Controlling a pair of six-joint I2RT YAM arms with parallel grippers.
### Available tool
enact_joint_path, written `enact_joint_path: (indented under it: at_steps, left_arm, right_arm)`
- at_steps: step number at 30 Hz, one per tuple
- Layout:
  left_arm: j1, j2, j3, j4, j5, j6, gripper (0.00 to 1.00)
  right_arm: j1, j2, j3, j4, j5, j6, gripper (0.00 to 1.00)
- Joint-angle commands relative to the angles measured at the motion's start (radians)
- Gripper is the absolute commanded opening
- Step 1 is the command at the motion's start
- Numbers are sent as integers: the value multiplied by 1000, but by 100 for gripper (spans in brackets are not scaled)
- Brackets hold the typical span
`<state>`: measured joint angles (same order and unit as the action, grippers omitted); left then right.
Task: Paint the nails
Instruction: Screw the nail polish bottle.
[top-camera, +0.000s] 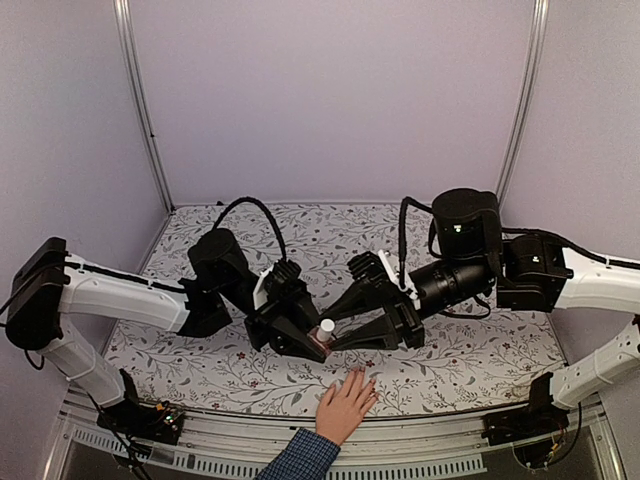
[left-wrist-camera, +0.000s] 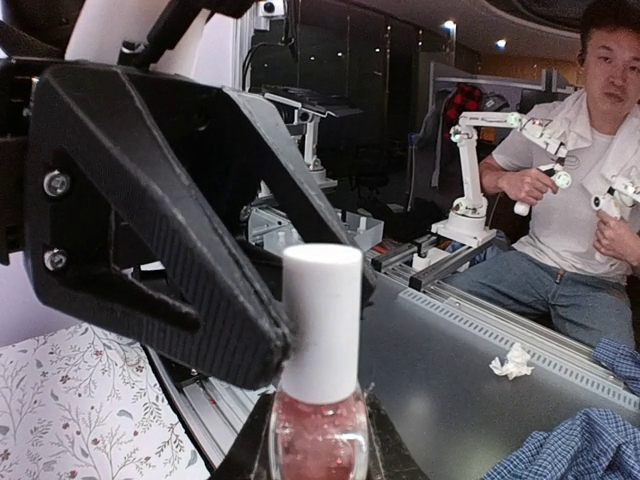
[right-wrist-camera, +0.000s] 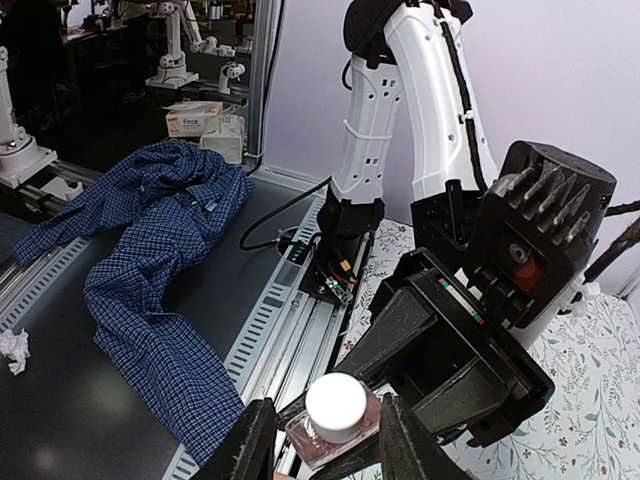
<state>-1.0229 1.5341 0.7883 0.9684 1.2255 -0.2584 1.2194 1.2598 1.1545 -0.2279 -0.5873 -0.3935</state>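
Right now my left gripper (top-camera: 308, 342) is pinching the pink bottle (left-wrist-camera: 318, 440) by its glass body, held above the table (top-camera: 480, 360), toward the middle of its near edge. The bottle's long axis runs upright, across my left fingers, with the white cap (right-wrist-camera: 336, 403) end pointing up. My right gripper (right-wrist-camera: 326, 428) straddles that cap, one finger on each side, jaws partly spread. The right wrist view shows a thin gap on both sides, so it's not pinching the cap yet as far as I can tell. My read is that the step in hand is getting the cap off; the brush is not out.

The nails (top-camera: 357, 376) are on the fingertips of a hand (top-camera: 345, 408) lying flat, palm down, at the table's near edge, about centre. Its checked sleeve (top-camera: 300, 458) trails off that edge. The nails are too small to make out singly.

The hand's long axis runs from near edge to far edge, tilted a bit right. The fingers point away from the near edge, toward the bottle. So the nails lie well below both tools, on their near-edge side. My left gripper looks slightly nearer the fingertips than my right. I judge any paint stroke would have to come down and back toward the near edge, along the fingers' axis.
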Motion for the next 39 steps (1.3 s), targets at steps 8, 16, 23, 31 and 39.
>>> enact_joint_path:
  at_steps: [8, 16, 23, 31, 39]
  left_arm:
    - [-16, 20, 42, 49, 17, -19, 0]
    - [-13, 14, 41, 37, -1, -9, 0]
    - [-1, -23, 35, -34, -76, 47, 0]
    - [18, -100, 6, -96, -238, 111, 0]
    - [21, -147, -19, -101, -353, 143, 0]
  right_arm:
    - [10, 24, 34, -26, -20, -15, 28]
    - [10, 33, 38, -43, -23, -16, 16]
    - [9, 44, 43, -59, -9, -1, 14]
    - [10, 60, 33, -57, 77, 36, 13]
    - [9, 77, 25, -43, 153, 80, 14]
